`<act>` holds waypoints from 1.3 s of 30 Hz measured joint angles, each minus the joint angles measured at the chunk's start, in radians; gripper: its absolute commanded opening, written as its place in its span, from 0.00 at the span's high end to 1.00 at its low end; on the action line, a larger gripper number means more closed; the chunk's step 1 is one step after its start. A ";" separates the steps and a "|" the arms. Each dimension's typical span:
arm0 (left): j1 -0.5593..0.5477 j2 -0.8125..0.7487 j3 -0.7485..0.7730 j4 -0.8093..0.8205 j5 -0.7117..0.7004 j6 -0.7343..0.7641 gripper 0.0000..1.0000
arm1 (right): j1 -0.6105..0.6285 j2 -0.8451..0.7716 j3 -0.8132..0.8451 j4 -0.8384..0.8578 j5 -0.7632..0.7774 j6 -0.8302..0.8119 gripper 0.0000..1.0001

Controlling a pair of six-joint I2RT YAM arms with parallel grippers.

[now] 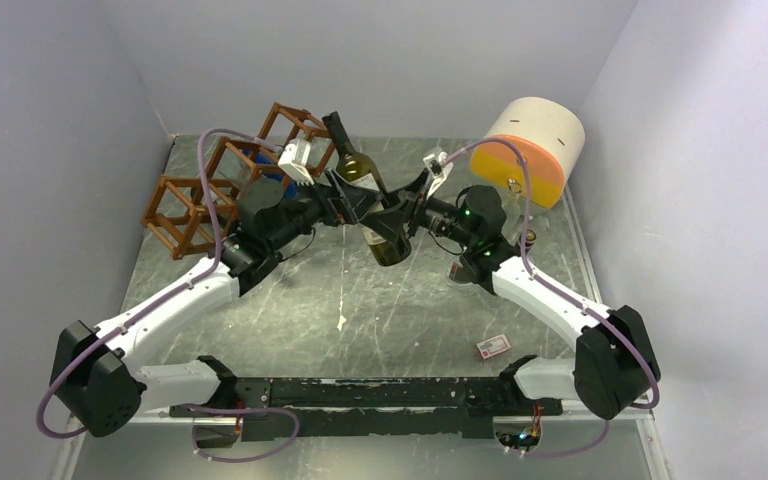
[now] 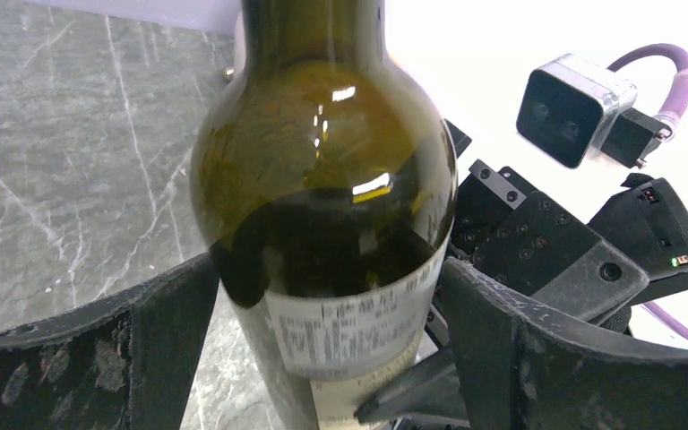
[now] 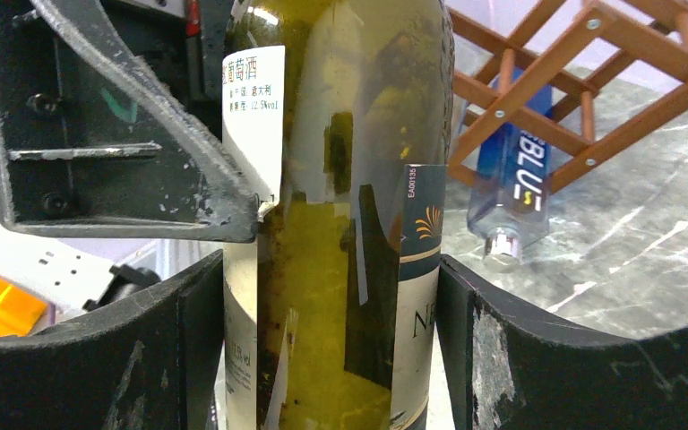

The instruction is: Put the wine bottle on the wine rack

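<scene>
The wine bottle [image 1: 368, 180] is dark green glass with a pale label. It is held tilted above the table's middle, neck toward the back left and base toward me. My left gripper [image 1: 358, 207] is closing around its body from the left, still nearly fully open; in the left wrist view [image 2: 331, 305] the fingers flank the bottle [image 2: 322, 206]. My right gripper [image 1: 406, 214] is shut on it from the right; in the right wrist view [image 3: 331, 305] both pads touch the label [image 3: 417, 296]. The reddish-brown wine rack [image 1: 225, 180] stands at the back left, beyond the bottle, and also shows in the right wrist view [image 3: 582, 81].
A blue-labelled clear bottle [image 3: 511, 193] lies inside the rack [image 1: 265, 165]. A cream and orange drum [image 1: 535, 150] lies at the back right. A small red card [image 1: 493, 346] lies on the marbled tabletop [image 1: 360, 310] near the right arm. Grey walls close in the sides.
</scene>
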 measured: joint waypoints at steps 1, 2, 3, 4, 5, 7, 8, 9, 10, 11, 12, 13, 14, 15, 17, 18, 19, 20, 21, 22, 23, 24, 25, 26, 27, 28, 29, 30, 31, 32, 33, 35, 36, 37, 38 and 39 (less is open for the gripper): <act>0.000 0.000 -0.009 0.019 0.002 0.000 0.03 | 0.003 0.002 0.000 0.004 -0.010 0.001 0.62; 0.000 0.000 -0.021 0.046 0.003 0.000 0.01 | 0.007 0.005 0.000 0.006 -0.020 0.001 0.62; 0.000 0.000 -0.032 0.073 0.006 0.000 0.10 | 0.011 0.008 0.000 0.007 -0.032 0.001 0.61; 0.000 0.000 -0.052 0.118 0.011 0.000 0.18 | 0.016 0.011 0.000 0.007 -0.042 0.001 0.60; 0.000 0.000 -0.066 0.148 0.016 -0.002 0.27 | 0.021 0.015 0.000 0.007 -0.050 0.000 0.58; 0.004 0.000 -0.102 0.200 0.029 -0.007 0.49 | 0.027 0.019 0.000 0.002 -0.055 -0.005 0.53; 0.005 0.000 -0.111 0.212 0.033 -0.008 0.66 | 0.029 0.021 0.004 -0.018 -0.055 -0.019 0.50; 0.005 0.000 -0.114 0.214 0.036 -0.004 0.80 | 0.031 0.021 0.011 -0.042 -0.054 -0.031 0.45; 0.005 0.001 -0.114 0.214 0.040 0.011 0.91 | 0.032 0.021 0.021 -0.068 -0.055 -0.047 0.39; 0.005 0.001 -0.114 0.211 0.043 0.026 0.93 | 0.033 0.021 0.031 -0.093 -0.056 -0.060 0.32; 0.005 -0.001 -0.114 0.210 0.047 0.043 0.93 | 0.034 0.018 0.046 -0.126 -0.056 -0.081 0.22; 0.005 -0.002 -0.114 0.208 0.049 0.059 0.93 | 0.035 0.014 0.055 -0.157 -0.055 -0.103 0.14; 0.005 -0.008 -0.114 0.198 0.052 0.084 0.93 | 0.037 0.008 0.060 -0.182 -0.051 -0.121 0.10; 0.002 -0.014 -0.114 0.183 0.055 0.111 0.93 | 0.040 -0.003 0.064 -0.219 -0.045 -0.142 0.09; 0.000 -0.032 -0.115 0.135 0.064 0.180 0.93 | 0.045 -0.035 0.084 -0.317 -0.034 -0.205 0.08; 0.000 -0.041 -0.115 0.113 0.065 0.213 0.93 | 0.044 -0.051 0.115 -0.401 -0.026 -0.252 0.08; 0.000 -0.051 -0.115 0.086 0.065 0.255 0.93 | 0.043 -0.061 0.153 -0.476 -0.012 -0.295 0.08; 0.000 -0.061 -0.114 0.063 0.063 0.296 0.93 | 0.043 -0.068 0.187 -0.533 0.004 -0.333 0.08; 0.002 -0.073 -0.111 0.035 0.061 0.343 0.93 | 0.043 -0.077 0.226 -0.602 0.033 -0.362 0.09; 0.005 -0.085 -0.108 0.008 0.061 0.391 0.93 | 0.043 -0.085 0.261 -0.652 0.060 -0.388 0.09; 0.005 -0.095 -0.106 -0.021 0.061 0.443 0.93 | 0.043 -0.093 0.294 -0.695 0.087 -0.407 0.09; 0.005 -0.103 -0.101 -0.050 0.062 0.486 0.93 | 0.043 -0.098 0.331 -0.736 0.109 -0.422 0.09; 0.005 -0.109 -0.092 -0.086 0.062 0.534 0.93 | 0.042 -0.101 0.367 -0.769 0.126 -0.432 0.09; 0.005 -0.111 -0.080 -0.122 0.063 0.584 0.93 | 0.041 -0.102 0.402 -0.794 0.135 -0.437 0.10; 0.005 -0.112 -0.068 -0.151 0.064 0.624 0.93 | 0.041 -0.101 0.435 -0.813 0.140 -0.439 0.10; 0.005 -0.111 -0.049 -0.188 0.068 0.669 0.93 | 0.041 -0.100 0.466 -0.829 0.142 -0.441 0.11; 0.005 -0.111 -0.030 -0.222 0.071 0.719 0.93 | 0.041 -0.098 0.496 -0.843 0.140 -0.443 0.12; 0.005 -0.111 -0.014 -0.247 0.074 0.761 0.93 | 0.041 -0.094 0.526 -0.857 0.140 -0.442 0.13; 0.005 -0.111 0.012 -0.281 0.079 0.829 0.93 | 0.041 -0.087 0.564 -0.871 0.138 -0.441 0.14; 0.005 -0.111 0.023 -0.293 0.082 0.863 0.93 | 0.041 -0.080 0.589 -0.879 0.138 -0.440 0.14; 0.005 -0.111 0.038 -0.309 0.086 0.912 0.93 | 0.041 -0.074 0.616 -0.892 0.139 -0.437 0.14; 0.005 -0.114 0.059 -0.327 0.093 1.033 0.93 | 0.041 -0.060 0.672 -0.910 0.148 -0.422 0.14; 0.005 -0.117 0.061 -0.328 0.096 1.099 0.93 | 0.041 -0.058 0.688 -0.914 0.156 -0.409 0.14; 0.005 -0.120 0.061 -0.332 0.100 1.158 0.93 | 0.041 -0.059 0.696 -0.916 0.161 -0.397 0.15; 0.005 -0.123 0.060 -0.338 0.104 1.245 0.93 | 0.041 -0.060 0.703 -0.916 0.172 -0.377 0.15; 0.005 -0.124 0.060 -0.341 0.105 1.310 0.93 | 0.041 -0.061 0.706 -0.916 0.177 -0.362 0.15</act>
